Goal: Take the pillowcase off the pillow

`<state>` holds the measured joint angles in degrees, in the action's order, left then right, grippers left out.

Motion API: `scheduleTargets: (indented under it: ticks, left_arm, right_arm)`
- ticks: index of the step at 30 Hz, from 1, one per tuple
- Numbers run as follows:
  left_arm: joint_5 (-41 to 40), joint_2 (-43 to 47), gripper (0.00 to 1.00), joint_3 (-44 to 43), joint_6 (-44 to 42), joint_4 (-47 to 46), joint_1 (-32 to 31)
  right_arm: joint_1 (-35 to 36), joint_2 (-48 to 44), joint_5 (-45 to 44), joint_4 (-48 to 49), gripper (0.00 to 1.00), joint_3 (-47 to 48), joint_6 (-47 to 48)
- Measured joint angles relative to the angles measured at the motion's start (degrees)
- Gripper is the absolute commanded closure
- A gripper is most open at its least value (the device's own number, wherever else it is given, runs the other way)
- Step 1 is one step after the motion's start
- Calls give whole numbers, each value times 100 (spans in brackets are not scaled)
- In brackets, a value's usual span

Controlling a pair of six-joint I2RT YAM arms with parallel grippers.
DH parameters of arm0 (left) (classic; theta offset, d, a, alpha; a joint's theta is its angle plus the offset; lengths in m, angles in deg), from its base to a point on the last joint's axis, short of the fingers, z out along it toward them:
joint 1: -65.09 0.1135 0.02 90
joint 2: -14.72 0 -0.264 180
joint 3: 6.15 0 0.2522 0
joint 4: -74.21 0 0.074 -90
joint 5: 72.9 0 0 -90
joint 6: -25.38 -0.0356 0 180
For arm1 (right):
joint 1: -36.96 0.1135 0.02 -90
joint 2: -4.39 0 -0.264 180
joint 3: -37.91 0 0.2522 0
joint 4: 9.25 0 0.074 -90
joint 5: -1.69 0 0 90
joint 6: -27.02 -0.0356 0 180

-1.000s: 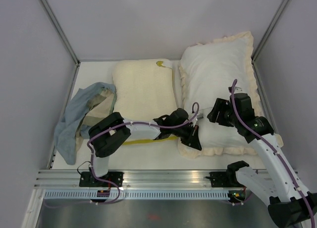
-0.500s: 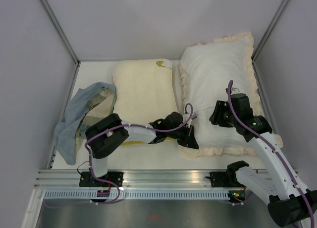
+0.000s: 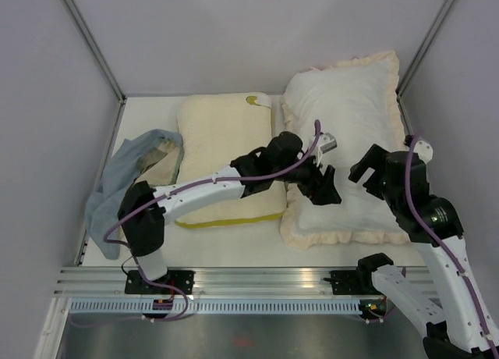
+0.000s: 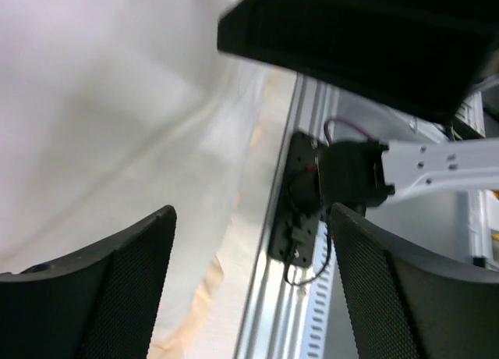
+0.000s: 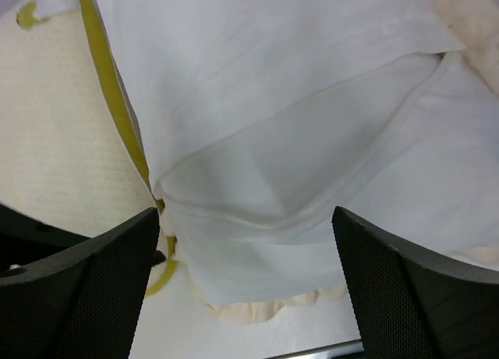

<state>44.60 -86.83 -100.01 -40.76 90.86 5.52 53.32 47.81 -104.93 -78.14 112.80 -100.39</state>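
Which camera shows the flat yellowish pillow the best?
The top external view: it shows the flat yellowish pillow almost whole, with only the left arm crossing its near part. The right wrist view catches just one side with its yellow edge. The left wrist view does not show it.

Occlusions, top view
We see only the pillowcase around the pillow; right arm cut off at bottom edge.
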Motion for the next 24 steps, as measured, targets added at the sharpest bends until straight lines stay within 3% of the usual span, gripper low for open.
scheduleTargets:
  ticks: [2, 7, 10, 11, 14, 18, 22, 24]
  left_arm:
    - [-245, 151, 8, -634, -505, 404, 46]
    - [-898, 179, 10, -1690, -1115, 999, 227]
    - [-957, 258, 33, -1469, -870, 949, 402]
    - [-876, 382, 59, -1034, -640, 739, 466]
    - [-424, 769, 77, 612, 70, -105, 575]
    - [210, 1045, 71, 2347, 835, -748, 369]
    - [614, 1099, 52, 2946, 1250, -1340, 26]
    - [767, 1119, 50, 3178, 1497, -1908, -61]
  right_arm:
    - [-2, -17, -319, -155, 2, 361, -243]
    - [-4, 17, -428, -214, 2, 654, -197]
    - [-4, 109, -205, -107, 4, 612, 107]
    - [-4, 129, -101, -11, 4, 564, 243]
    - [-4, 208, 175, 184, 4, 479, 577]
    - [-4, 531, 907, 490, 3, 444, 1075]
    - [-4, 1038, 1696, 745, 3, 214, 1504]
    - [-4, 1222, 1952, 811, 4, 20, 1635]
